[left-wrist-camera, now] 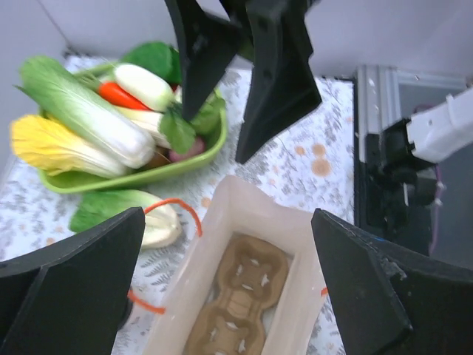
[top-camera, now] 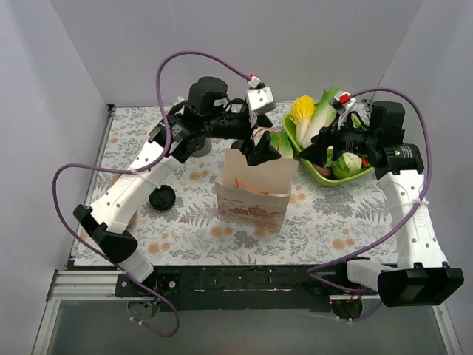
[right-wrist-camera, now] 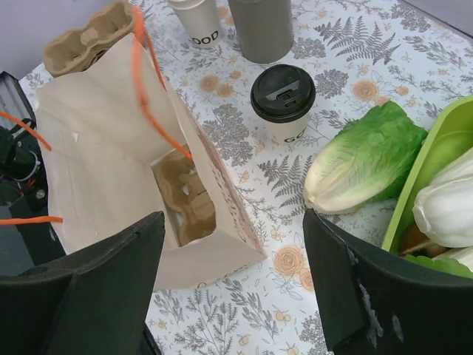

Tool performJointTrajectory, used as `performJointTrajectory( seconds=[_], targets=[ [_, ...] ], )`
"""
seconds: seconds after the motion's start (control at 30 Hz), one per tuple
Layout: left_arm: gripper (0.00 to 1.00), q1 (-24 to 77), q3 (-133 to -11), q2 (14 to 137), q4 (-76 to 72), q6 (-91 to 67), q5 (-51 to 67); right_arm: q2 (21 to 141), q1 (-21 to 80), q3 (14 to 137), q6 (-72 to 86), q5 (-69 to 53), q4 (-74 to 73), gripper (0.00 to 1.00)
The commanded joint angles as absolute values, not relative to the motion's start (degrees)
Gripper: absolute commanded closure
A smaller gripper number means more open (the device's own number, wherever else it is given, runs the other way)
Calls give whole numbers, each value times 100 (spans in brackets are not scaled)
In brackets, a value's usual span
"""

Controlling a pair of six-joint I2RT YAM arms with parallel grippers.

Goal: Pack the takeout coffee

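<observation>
With the left fingers (left-wrist-camera: 74, 285) and the right fingers (right-wrist-camera: 369, 285) both wide and empty, the takeout coffee (right-wrist-camera: 283, 103) stands upright on the worktop (right-wrist-camera: 355, 44) near the open paper bag (right-wrist-camera: 96, 170) (cup carrier (right-wrist-camera: 185, 203) inside), so the grasp seems next, fingers straddling its cup

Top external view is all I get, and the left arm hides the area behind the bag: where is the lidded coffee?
Observer: The takeout coffee stands upright between the paper bag and a lettuce head, touching neither.
Operator: Anything inside the bag?
Observer: A cardboard cup carrier lies on its bottom.
Operator: Is the right claw holding something?
Observer: No, the right claw is open and empty.
</observation>
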State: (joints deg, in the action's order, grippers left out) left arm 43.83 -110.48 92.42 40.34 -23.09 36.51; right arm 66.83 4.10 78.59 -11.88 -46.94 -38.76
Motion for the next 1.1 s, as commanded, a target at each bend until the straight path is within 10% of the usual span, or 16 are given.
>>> performJointTrajectory(
  seconds=[0.0, 0.3, 0.67, 1.07],
  targets=[
    [2, 4246, -11566, 8824, 4094, -2410, 2902, 6794, 413, 7972, -1028, -5010, -3551, 17],
    [3, 2760, -11779, 9026, 6572, -1487, 3796, 7066, 1001, 8322, -1740, -4633, -3752, 19],
    [9, 2777, -10476, 9271, 5608, -1151, 4535, 7356, 1072, 8534, -1960, -4562, -3823, 20],
    [43, 2953, -10934, 10195, 5941, -414, 5071, 7032, 1063, 8122, -2083, -4228, -3753, 20]
  ],
)
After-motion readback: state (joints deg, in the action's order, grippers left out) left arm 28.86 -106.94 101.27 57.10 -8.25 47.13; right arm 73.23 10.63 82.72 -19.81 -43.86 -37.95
